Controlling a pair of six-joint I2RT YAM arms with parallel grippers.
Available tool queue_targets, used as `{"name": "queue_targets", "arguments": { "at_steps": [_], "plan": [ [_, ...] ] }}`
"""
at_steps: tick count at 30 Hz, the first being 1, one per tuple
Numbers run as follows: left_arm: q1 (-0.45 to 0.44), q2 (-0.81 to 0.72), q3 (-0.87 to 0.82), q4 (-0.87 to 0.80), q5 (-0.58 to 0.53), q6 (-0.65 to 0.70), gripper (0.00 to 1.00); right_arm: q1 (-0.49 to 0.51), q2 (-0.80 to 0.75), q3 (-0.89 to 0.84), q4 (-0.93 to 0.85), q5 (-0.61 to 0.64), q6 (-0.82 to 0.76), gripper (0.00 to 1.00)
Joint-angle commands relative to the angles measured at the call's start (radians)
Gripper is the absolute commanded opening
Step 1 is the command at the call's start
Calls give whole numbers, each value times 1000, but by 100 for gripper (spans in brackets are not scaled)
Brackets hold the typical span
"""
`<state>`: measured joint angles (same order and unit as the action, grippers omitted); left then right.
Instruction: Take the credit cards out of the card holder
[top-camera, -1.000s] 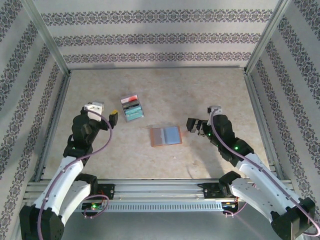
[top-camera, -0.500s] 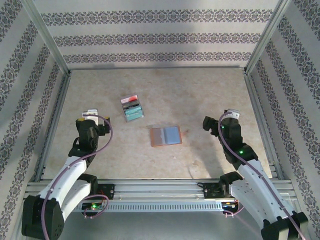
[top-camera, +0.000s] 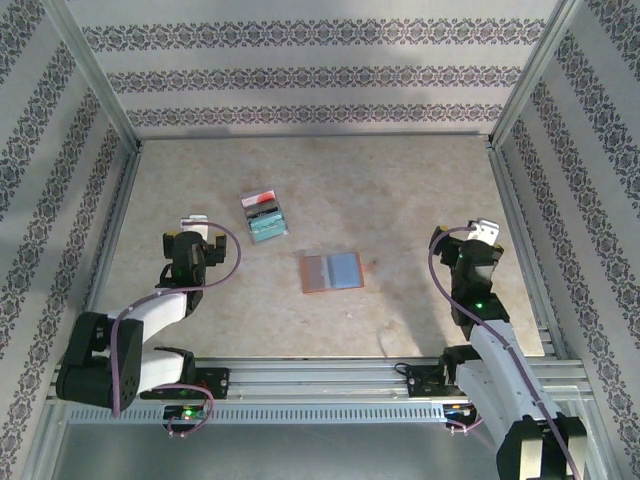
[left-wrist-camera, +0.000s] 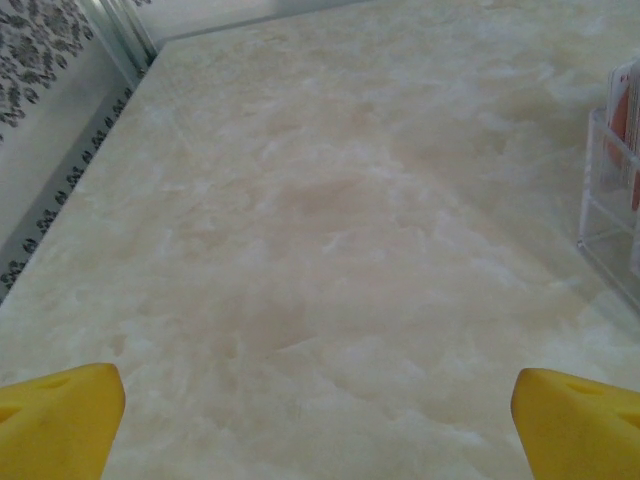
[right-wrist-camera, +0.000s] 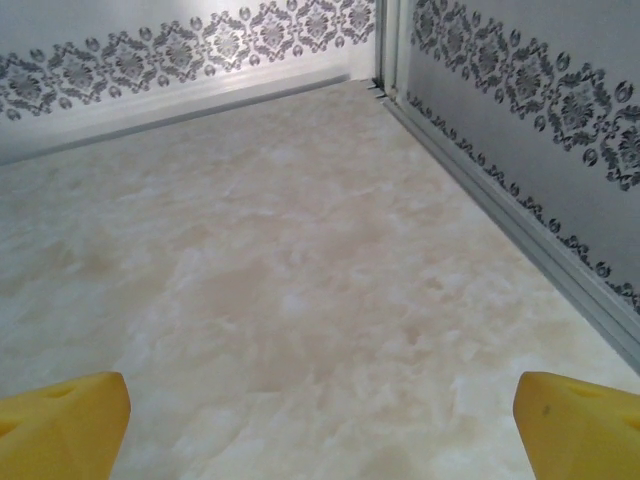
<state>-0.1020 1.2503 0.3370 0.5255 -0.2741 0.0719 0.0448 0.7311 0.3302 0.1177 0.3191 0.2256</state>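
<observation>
Left arm (top-camera: 150, 313) and right arm (top-camera: 497, 352) in white shell links, black joint housings (top-camera: 90, 362), purple cable (top-camera: 238, 255) looped along each arm, green indicator light (top-camera: 478, 304) on right forearm, fingertips (left-wrist-camera: 60, 420) yellow, wedge-shaped, matte.

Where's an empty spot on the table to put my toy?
Bare: the far strip between the back wall and the teal stack, and the near strip between the card holder and the rail. Crowded around those two mid-table.
</observation>
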Motion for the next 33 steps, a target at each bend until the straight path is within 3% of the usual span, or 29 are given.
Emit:
{"name": "queue_targets", "arguments": {
  "at_steps": [1,8,14,27,33],
  "plan": [
    [21,48,13,121,33,8,99,-11,34,-35,145,18,-71,98],
    [25,98,4,234,88,32,99,-32,126,-25,227,13,-91,98],
    [25,77,-12,244,149,-41,99,-36,180,-16,259,-21,-101,98],
    [27,387,-101,789,183,0,99,-45,317,-12,399,-86,-135,98],
    [27,356,-69,676,116,-31,99,-45,350,-32,470,-105,-138,98]
  ]
}}
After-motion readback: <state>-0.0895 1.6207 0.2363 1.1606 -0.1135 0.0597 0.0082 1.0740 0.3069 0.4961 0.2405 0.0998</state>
